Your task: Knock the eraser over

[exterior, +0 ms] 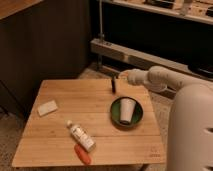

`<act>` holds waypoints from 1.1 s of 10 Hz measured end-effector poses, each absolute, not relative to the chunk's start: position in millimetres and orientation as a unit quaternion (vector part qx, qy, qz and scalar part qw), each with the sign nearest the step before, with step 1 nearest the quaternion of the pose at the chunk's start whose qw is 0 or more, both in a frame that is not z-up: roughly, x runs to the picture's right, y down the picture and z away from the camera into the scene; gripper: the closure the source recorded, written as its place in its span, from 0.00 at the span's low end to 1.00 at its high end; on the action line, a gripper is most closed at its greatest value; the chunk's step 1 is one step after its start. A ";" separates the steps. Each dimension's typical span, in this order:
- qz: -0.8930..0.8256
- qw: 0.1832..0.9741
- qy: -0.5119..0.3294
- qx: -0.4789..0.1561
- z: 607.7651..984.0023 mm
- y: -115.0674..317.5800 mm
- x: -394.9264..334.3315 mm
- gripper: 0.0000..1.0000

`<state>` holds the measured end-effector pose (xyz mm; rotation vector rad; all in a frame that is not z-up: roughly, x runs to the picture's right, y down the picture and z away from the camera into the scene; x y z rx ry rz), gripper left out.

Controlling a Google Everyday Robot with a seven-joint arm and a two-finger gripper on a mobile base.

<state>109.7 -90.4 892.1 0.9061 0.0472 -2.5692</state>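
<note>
A: Where is the eraser (114,85) sitting?

B: It is standing upright near the far edge of the tabletop (60,145), toward the far right corner, just beyond the dark green bowl (116,106).

A: And the end effector (119,77)?

B: It is hovering at that far edge, right beside the top of the eraser, with the white arm (160,79) reaching in from the right. It is clenched, but whether it is touching the eraser, I cannot tell.

A: What else is lying there?

B: A white cup (127,111) is lying on its side in the bowl. A pale block (47,107) is lying near the left edge. A small bottle (81,136) is lying on its side toward the near edge, with an orange-red carrot-like thing (83,154) just beside it.
</note>
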 end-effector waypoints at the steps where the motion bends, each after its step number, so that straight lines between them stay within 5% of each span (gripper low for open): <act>1: -0.922 0.209 0.023 0.324 894.5 -97.5 110.5 0.93; 11: -0.928 0.242 0.033 0.281 945.8 -110.8 151.6 0.93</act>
